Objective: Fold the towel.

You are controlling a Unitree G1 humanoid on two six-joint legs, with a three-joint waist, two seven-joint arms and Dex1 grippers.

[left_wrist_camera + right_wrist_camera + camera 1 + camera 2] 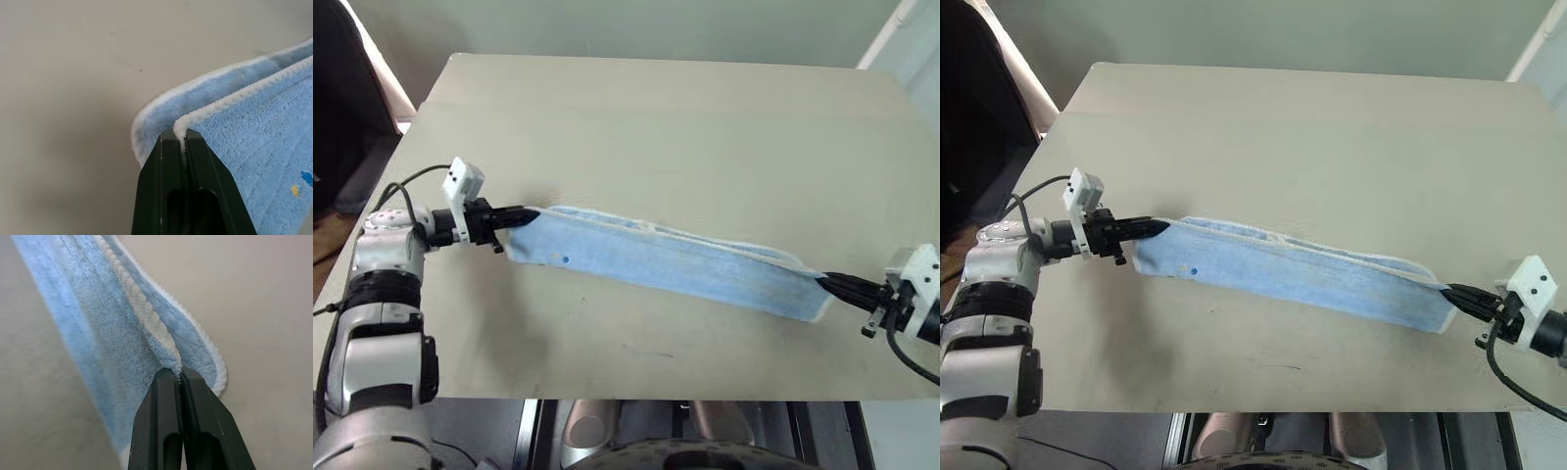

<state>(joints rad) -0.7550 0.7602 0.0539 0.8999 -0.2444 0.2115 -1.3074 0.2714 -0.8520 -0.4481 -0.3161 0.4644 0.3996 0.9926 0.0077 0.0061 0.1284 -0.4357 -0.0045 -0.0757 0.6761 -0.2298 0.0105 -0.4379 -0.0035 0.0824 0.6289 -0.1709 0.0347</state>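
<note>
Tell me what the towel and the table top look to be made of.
Towel: soft terry cloth, light blue, seemingly cotton or microfibre; fuzzy looped pile and white corded edging show close up. Table top: smooth matte beige board, probably laminate; flat, even, without visible grain.

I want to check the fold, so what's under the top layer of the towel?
Under the towel top layer, a second blue layer peeks out along the far edge; beneath lies the table. The covered surface cannot be seen.

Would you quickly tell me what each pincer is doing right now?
Left pincer: shut on the towel.
Right pincer: shut on the towel's other end.
</note>
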